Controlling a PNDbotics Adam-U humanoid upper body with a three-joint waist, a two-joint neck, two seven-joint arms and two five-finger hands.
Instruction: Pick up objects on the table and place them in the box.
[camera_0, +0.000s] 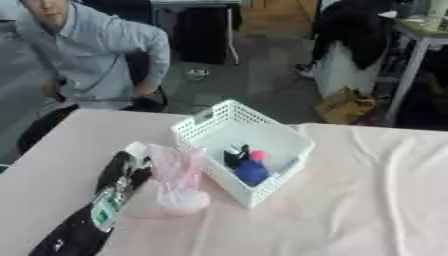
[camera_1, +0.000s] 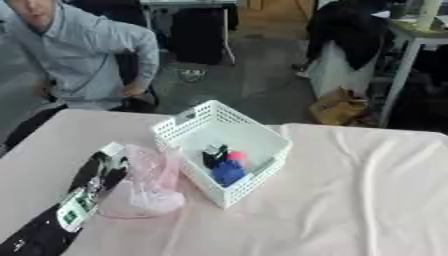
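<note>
A white lattice-walled box (camera_0: 220, 120) sits near the middle of the tabletop (camera_0: 367, 200), which is covered in a pale pink cloth, and it stands turned at an angle to the table's edges. Inside it, toward its nearer corner, lie a dark blue object (camera_0: 251, 172), a small pink one (camera_0: 259, 155) just beside it, and a black one (camera_0: 234, 156) touching them on the left. Just left of the box, touching its outer wall, is a crumpled clear pinkish plastic bag (camera_0: 178, 182) resting on the tabletop. The left robot hand (camera_0: 125, 172) comes in from the lower left corner, black with a white and green patch on the forearm, and lies against the left side of the bag; whether its fingers are closed on the plastic or only rest against it, I cannot tell, since the hand shows as a dark shape with the fingers not distinct. The right robot hand shows in neither view.
</note>
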